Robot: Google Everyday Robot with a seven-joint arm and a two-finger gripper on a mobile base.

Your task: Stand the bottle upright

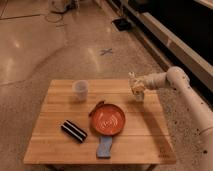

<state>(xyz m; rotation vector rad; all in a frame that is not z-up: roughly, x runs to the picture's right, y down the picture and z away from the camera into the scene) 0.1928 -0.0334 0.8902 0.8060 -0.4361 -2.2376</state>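
The small white bottle (133, 83) with a yellowish patch is held about upright over the back right of the wooden table (55, 145), its base clear of the tabletop. My gripper (138, 90) reaches in from the right on a pale arm (172, 77) and is shut on the bottle. The bottle's neck and cap rise above the gripper.
A translucent whitish cup (80, 90) stands at the back left. An orange plate (107, 119) lies in the middle with a dark utensil (97, 106) at its rim. A black block (74, 131) and a blue object (104, 146) lie toward the front. The table's right edge is near the bottle.
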